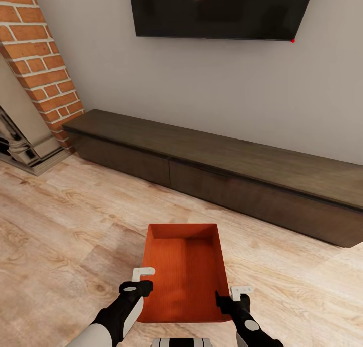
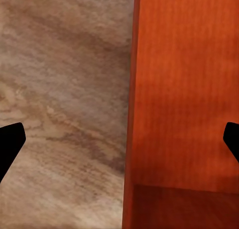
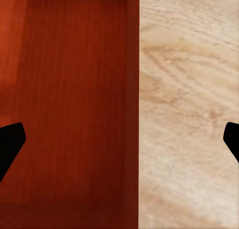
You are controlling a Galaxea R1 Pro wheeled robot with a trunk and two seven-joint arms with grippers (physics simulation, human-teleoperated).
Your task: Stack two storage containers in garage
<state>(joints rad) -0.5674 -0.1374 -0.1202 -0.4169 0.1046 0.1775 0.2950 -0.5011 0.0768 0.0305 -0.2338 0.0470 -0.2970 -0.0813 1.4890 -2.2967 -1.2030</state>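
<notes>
With my left gripper [image 1: 142,280] and right gripper [image 1: 233,294] spread wide astride the side walls of one storage container [image 1: 184,271] on the living-room floor [image 1: 60,226], nothing is moved yet

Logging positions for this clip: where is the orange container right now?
In the head view the orange container sits low centre on the wood floor, between both tools, in front of the dark TV cabinet.

- Bare wood floor [image 1: 65,226] lies open to the left and right of the bin [image 1: 184,271].
- A long dark low cabinet [image 1: 227,178] blocks the way ahead, along the wall.
- A brick fireplace [image 1: 43,60] stands at far left.
- Each gripper's open fingers straddle one side wall of the bin: left gripper [image 2: 119,144], right gripper [image 3: 119,144].
</notes>
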